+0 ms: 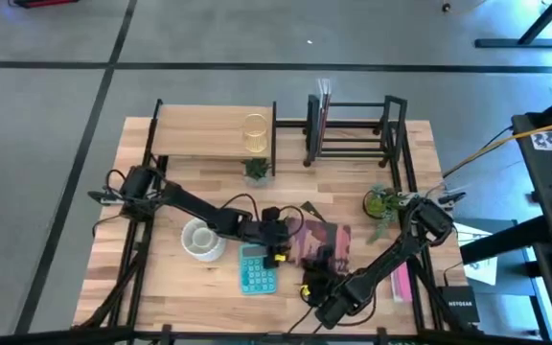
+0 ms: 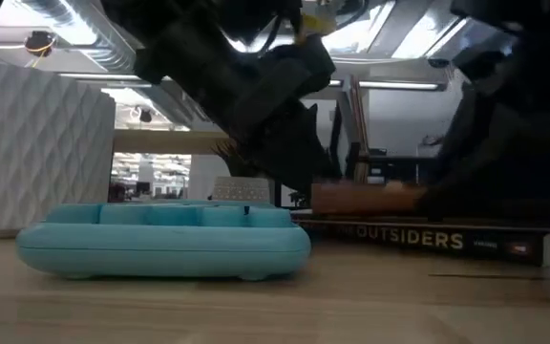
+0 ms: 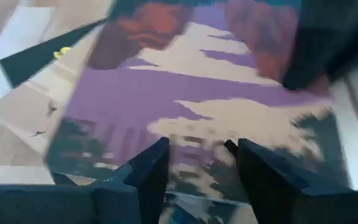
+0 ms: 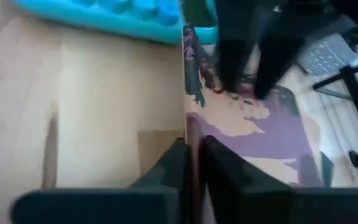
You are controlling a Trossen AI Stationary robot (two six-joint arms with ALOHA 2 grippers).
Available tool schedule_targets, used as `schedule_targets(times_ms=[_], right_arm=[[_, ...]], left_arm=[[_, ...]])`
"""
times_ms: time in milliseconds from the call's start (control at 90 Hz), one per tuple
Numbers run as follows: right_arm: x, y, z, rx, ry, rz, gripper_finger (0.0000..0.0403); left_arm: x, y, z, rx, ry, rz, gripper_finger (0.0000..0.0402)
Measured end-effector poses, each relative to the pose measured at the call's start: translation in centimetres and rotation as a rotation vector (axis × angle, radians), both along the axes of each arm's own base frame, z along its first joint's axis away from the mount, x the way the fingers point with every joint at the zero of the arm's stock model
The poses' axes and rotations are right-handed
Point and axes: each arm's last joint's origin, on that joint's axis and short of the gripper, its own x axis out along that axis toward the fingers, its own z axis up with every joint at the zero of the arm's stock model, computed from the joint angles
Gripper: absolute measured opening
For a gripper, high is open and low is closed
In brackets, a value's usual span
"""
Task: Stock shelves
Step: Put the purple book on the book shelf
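Observation:
A book (image 1: 319, 244) with a purple and tan cover lies on the table's near middle; the spine (image 2: 404, 238) of another book beneath it reads OUTSIDERS. My right gripper (image 1: 312, 286) is at its near edge, shut on it. My left gripper (image 1: 284, 233) stands open over the cover's left part (image 3: 191, 106), fingers pointing down. At the far edge are the shelves: a light-wood board (image 1: 204, 132) bearing a glass (image 1: 254, 132), and a black bar rack (image 1: 353, 129). My right gripper has the book's edge (image 4: 190, 134) between its two fingers (image 4: 174, 163), near the book's near end, coming from the table's near side. The book's near edge is raised off the table. My left gripper's fingertips (image 4: 232, 74) reach the cover; I cannot tell whether they touch it.
A teal calculator lies just left of the book, a white bowl (image 1: 202, 238) farther left. A small plant (image 1: 256, 171) stands before the wood shelf, a bigger one (image 1: 381, 203) at the right. A pink item (image 1: 401, 283) lies near the right arm.

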Motion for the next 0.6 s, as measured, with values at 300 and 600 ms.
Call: schedule_targets(times_ms=[300,600], right_arm=[[-2.3,2.5,3.7,0.007,-0.015,-0.08,0.0004],[-5.8,5.2,5.2,-0.015,-0.302,-0.071,0.0002]], left_arm=[[-2.4,-1.6,5.8,0.112,-0.081,-0.125,0.017],[-3.0,-5.7,5.8,0.51,-0.204,-0.411,0.017]])
